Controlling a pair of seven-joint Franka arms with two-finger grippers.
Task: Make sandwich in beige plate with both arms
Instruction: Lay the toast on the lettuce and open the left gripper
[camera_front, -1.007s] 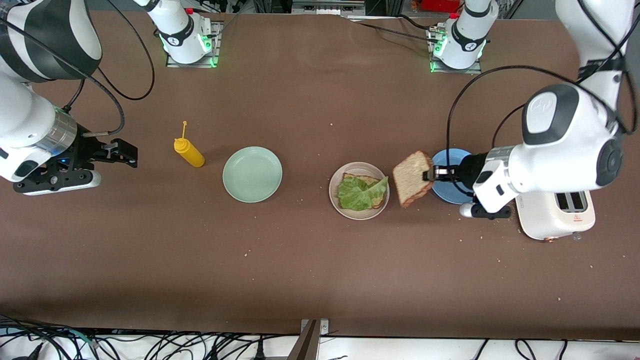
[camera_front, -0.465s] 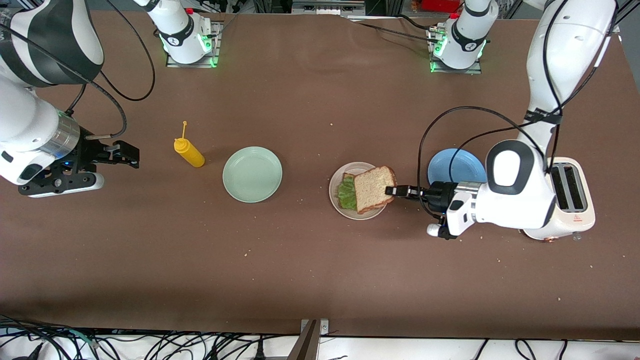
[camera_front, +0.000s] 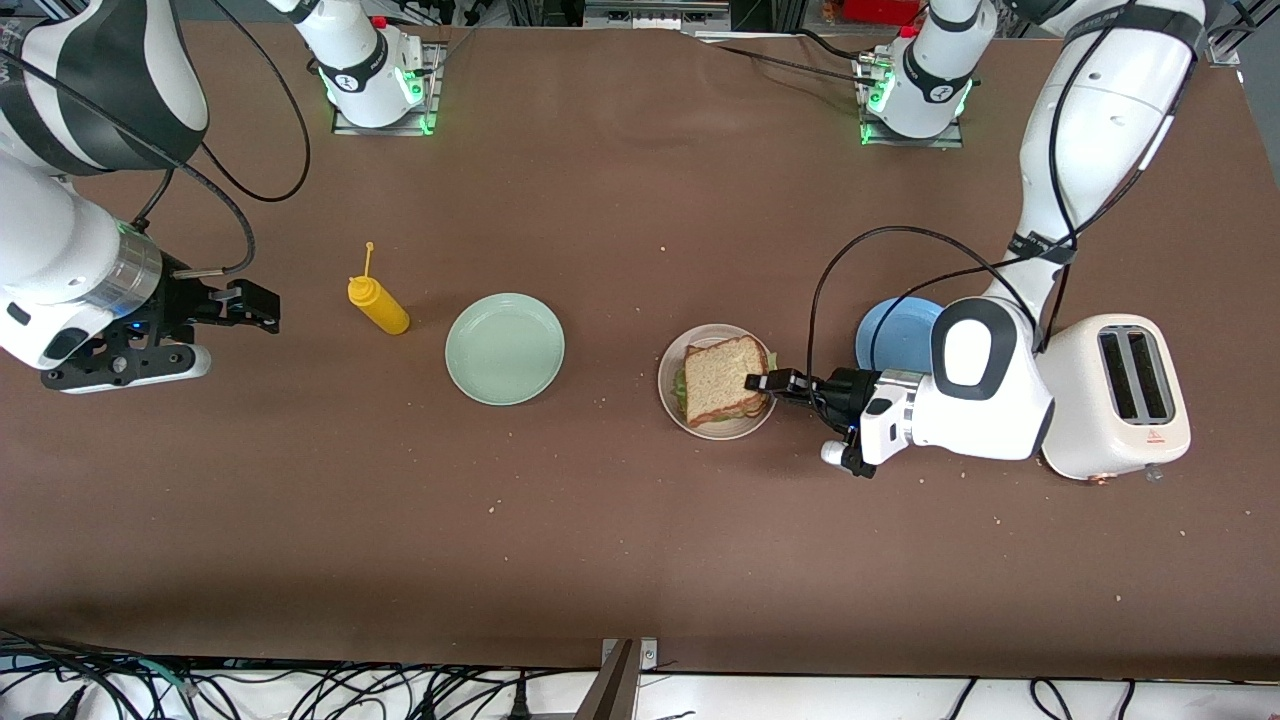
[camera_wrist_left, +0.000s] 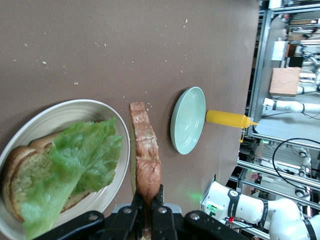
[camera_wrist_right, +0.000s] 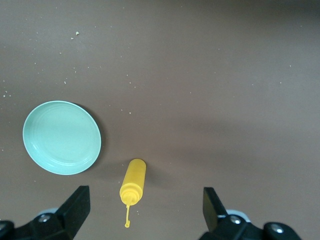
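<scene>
A: Left hand (camera_front: 762, 382), right of centre in the front view, is clenched on the top bread slice (camera_front: 725, 378) by its crust, over the lettuce (camera_wrist_left: 75, 165) and bottom slice on the beige plate (camera_front: 672, 400).

B: Noted. I'd lower it flat, square its edges with the bottom slice, and release only once it rests.

A: Agreed. Right hand (camera_front: 235, 305) waits with fingers spread at far left, beside the mustard bottle (camera_front: 378, 304).
</scene>
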